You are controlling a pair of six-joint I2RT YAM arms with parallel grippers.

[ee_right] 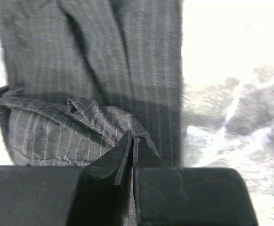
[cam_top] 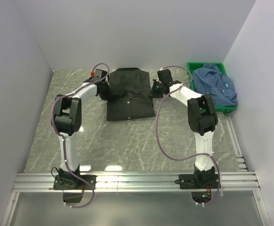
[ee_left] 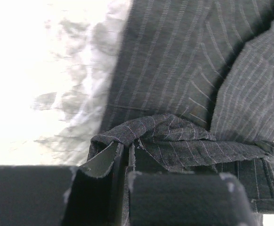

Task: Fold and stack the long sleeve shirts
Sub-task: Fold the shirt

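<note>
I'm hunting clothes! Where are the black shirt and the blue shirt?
black shirt (cam_top: 130, 96): top view, middle of its folded body.
blue shirt (cam_top: 215, 84): top view, middle of the crumpled heap.

1 black shirt (cam_top: 130, 96), 1 blue shirt (cam_top: 215, 84), 1 green crate (cam_top: 191, 68), 2 arms (cam_top: 66, 117) (cam_top: 202, 117), 1 table (cam_top: 127, 141)

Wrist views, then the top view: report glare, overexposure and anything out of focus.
Left wrist: table blown out white, black shirt stripes sharp, left gripper soft-focused. Right wrist: table washed out at upper right, shirt crisp. Top view: even light, small glare patches on the table's near edge.
</note>
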